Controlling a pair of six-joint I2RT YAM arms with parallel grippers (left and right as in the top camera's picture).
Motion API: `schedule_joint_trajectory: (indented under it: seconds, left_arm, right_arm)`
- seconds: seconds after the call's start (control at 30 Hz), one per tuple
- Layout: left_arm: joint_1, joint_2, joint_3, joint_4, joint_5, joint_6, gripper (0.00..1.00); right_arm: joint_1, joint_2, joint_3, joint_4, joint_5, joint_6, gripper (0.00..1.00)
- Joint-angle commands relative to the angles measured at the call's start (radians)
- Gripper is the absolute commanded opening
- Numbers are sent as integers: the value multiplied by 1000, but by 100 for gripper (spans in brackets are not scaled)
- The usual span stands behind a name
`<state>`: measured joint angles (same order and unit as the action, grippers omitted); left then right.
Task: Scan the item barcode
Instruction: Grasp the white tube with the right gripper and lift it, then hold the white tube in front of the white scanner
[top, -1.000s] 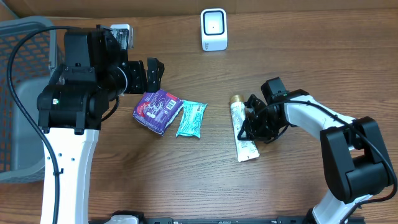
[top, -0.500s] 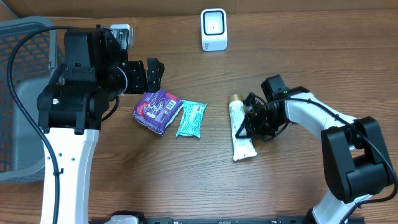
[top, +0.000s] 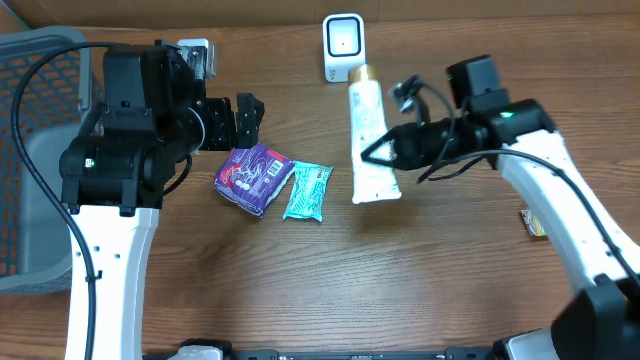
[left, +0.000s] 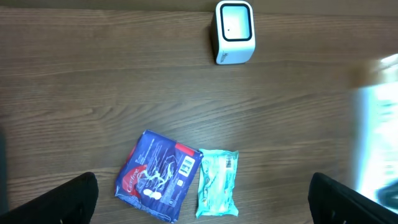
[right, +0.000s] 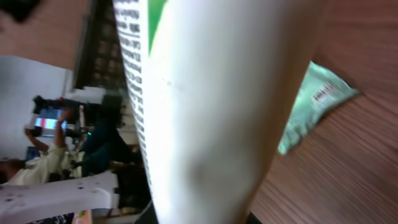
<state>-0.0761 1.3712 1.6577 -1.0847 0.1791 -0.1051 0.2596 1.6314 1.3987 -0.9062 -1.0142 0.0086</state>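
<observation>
A white tube with a gold cap hangs above the table, cap pointing at the white barcode scanner at the back edge. My right gripper is shut on the tube's lower half from the right. The tube fills the right wrist view, its printed text edge showing at the left. My left gripper stands open over the table's left side, nothing between its fingers. In the left wrist view the scanner sits at the top and the tube is a blur at the right.
A purple packet and a teal packet lie side by side left of the middle, below the left gripper. A small yellow item lies at the right. A grey basket stands at the far left.
My right gripper has closed on the tube, lifted it off the table and carried it back and left toward the scanner. The left arm has not moved.
</observation>
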Motion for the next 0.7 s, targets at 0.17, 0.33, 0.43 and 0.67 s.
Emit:
schedule_joint_trajectory:
  seconds: [0.17,0.33,0.43,0.67]
  left_arm:
    - [4,3,13,3,-6,-14,100]
    - [4,3,13,3,-6,-14,100]
    - [4,3,13,3,-6,-14,100]
    - [4,3,13,3,-6,-14,100]
  right_arm:
    - [-21,-82,58,41,-169,48,4]
    - [-18,-82,58,70,-137,86,4]
    - [-17,-81,71,91,53,214,4]
    - [56,-43,298,-8,565,218,3]
